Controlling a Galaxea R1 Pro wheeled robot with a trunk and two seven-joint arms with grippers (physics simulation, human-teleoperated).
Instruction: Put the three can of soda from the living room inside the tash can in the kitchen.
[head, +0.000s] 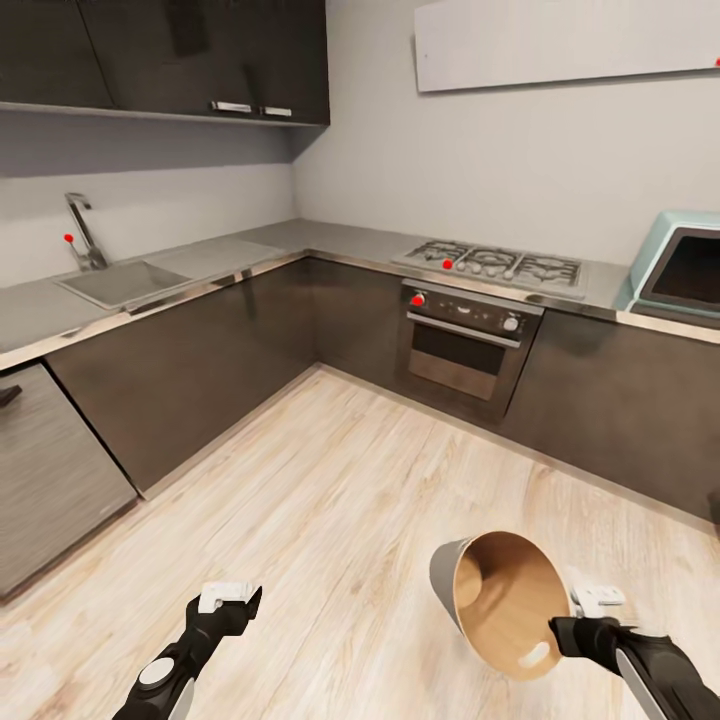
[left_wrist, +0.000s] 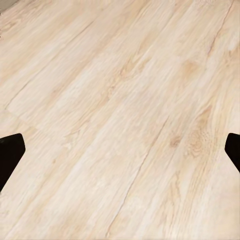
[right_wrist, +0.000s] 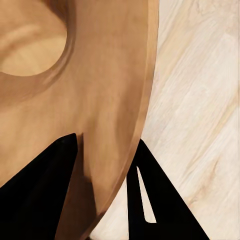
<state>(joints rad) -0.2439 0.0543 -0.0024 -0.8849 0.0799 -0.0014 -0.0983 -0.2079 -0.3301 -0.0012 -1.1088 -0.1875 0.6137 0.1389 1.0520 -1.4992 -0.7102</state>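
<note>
Head view: nearest, the left hand (head: 232, 598) is held low over the pale wood floor (head: 330, 480), its fingers (left_wrist: 9, 155) spread apart with nothing between them. The right hand (head: 578, 615) is clamped on the rim of the tash can (head: 500, 600), one finger inside (right_wrist: 47, 190) and one outside the wall; the can is tilted with its orange-brown mouth turned toward the camera. Further off, dark cabinets are seen, with a sink (head: 120, 282), an oven (head: 462, 340), a gas hob (head: 495, 264) and a teal microwave (head: 675, 268).
</note>
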